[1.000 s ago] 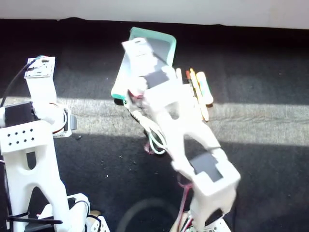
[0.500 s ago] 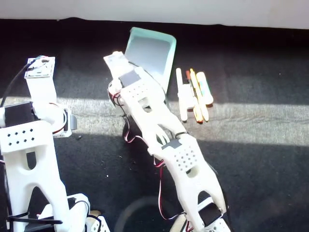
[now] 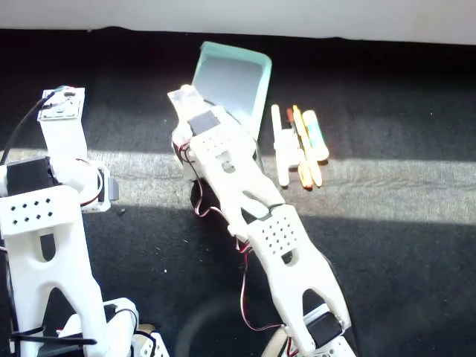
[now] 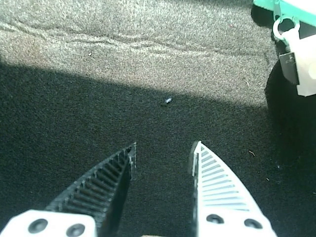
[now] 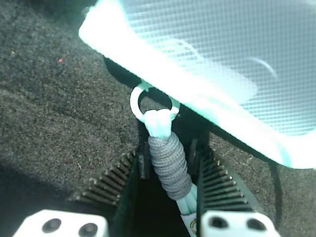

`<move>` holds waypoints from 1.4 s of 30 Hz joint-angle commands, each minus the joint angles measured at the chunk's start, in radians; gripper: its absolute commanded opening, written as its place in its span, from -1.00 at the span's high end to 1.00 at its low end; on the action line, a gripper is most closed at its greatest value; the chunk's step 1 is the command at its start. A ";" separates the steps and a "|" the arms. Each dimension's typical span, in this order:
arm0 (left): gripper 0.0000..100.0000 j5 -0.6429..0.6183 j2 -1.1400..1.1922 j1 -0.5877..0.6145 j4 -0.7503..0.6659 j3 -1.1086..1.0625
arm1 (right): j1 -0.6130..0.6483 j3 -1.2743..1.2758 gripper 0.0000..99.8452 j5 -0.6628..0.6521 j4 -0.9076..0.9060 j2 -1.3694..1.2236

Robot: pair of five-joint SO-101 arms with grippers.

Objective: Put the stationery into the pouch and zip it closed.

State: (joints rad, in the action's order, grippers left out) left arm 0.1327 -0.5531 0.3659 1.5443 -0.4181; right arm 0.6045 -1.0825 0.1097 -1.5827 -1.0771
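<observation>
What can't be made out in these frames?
- High view: the right arm covers the pouch's near corner, so the zip's state there is hidden.
- High view: the stationery lies bunched, too small to count.
- Right wrist view: the pouch runs off the edge; the zip pull's tail is hidden inside the right gripper.

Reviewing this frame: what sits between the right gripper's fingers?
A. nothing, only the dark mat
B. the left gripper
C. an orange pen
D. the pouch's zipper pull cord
D: in the right wrist view the grey-wrapped pull cord, tied to the ring on the teal pouch, runs between the fingers of the right gripper.
</observation>
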 commanded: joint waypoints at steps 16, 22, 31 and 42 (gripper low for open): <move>0.61 0.009 -0.007 -0.007 0.003 0.012 | -0.059 -0.245 0.99 -0.087 -0.179 0.136; 0.61 0.003 -0.008 -0.012 0.006 0.071 | -0.073 -0.292 0.99 -0.184 -0.180 0.352; 0.60 0.002 -0.007 -0.145 0.210 0.498 | -0.031 -0.206 0.99 -0.265 -0.180 0.719; 0.60 -0.167 -0.005 -0.176 0.212 0.576 | 0.025 0.311 0.99 -0.348 -0.177 1.055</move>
State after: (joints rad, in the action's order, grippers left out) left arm -0.0054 -0.5547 0.2018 1.7469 0.1220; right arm 0.6598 -0.8815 -0.2202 -1.7530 -0.0798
